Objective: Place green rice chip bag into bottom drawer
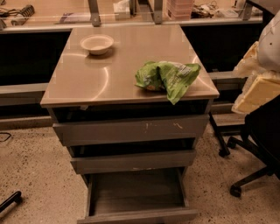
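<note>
The green rice chip bag (168,78) lies crumpled on the cabinet top (96,83), at its front right corner, with one tip hanging over the front edge. The bottom drawer (136,194) is pulled out and its dark interior shows nothing inside. My arm and gripper (258,89) show as white and cream parts at the right edge of the view. They are to the right of the cabinet, about level with its top, and apart from the bag.
A cream bowl (96,43) stands at the back left of the cabinet top. The scratched top drawer (131,130) and the middle drawer (133,160) stick out slightly. A black office chair (258,144) stands on the floor at the right. A counter with clutter (131,11) runs behind.
</note>
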Motion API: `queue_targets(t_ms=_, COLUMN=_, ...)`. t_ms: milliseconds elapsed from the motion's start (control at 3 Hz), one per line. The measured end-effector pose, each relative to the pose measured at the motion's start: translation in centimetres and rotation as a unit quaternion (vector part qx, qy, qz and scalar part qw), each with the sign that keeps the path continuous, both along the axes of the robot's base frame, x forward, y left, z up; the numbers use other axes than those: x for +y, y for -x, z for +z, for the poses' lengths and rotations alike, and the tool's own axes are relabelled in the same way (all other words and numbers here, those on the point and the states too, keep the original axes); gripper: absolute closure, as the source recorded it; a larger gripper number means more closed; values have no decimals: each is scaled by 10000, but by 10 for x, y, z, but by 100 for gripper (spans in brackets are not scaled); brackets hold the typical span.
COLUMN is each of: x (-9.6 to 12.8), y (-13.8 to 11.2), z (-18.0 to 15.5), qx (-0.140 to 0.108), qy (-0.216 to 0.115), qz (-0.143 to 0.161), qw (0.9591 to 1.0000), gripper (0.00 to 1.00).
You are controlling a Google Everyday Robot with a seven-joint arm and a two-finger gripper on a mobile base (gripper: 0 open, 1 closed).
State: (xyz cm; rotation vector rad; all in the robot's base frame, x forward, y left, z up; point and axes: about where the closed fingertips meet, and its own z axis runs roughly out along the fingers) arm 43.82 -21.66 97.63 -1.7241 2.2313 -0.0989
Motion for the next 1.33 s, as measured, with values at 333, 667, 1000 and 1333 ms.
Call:
queue_targets(t_ms=333, x=1, y=-5, z=2, qx=-119, qy=-59, qz=-44, qw=9999, gripper=66)
queue_targets(t_ms=667, x=6, y=-25, z=-6, qx=-362, qy=-266, qz=-198, qw=9988, gripper=89)
queue_targets(t_ms=1000, x=15, y=-55, z=-17, qx=-695, qy=-665, qz=-383, qw=9946, gripper=100)
queue_targets(t_ms=1333, x=18, y=-65, z=-11, qx=-899, qy=-731, qz=-403, qw=9924, gripper=100)
